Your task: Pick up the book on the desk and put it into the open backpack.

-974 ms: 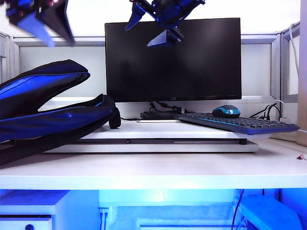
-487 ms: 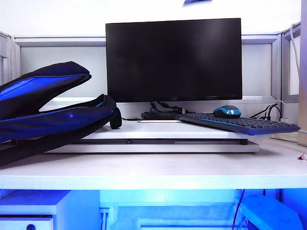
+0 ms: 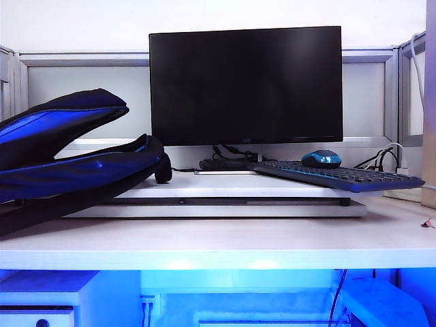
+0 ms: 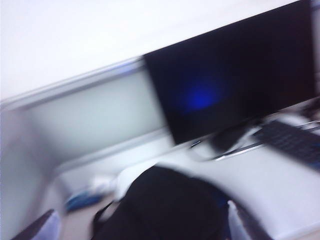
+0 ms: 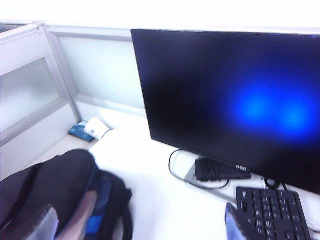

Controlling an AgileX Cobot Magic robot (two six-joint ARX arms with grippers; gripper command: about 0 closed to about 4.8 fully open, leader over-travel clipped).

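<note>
Pale wood-grain worktop point(image 3: 225, 245) is carrying a flat white riser point(image 3: 225, 204) — a dark slot is running along its front. Black backpack point(image 3: 65, 160) with blue lining is lying at the left, gaping open, partly over the riser. Monitor point(image 3: 245, 85), keyboard point(image 3: 337, 176) and blue mouse point(image 3: 321, 158) are sitting on the riser — keyboard overhanging its right end.
</note>
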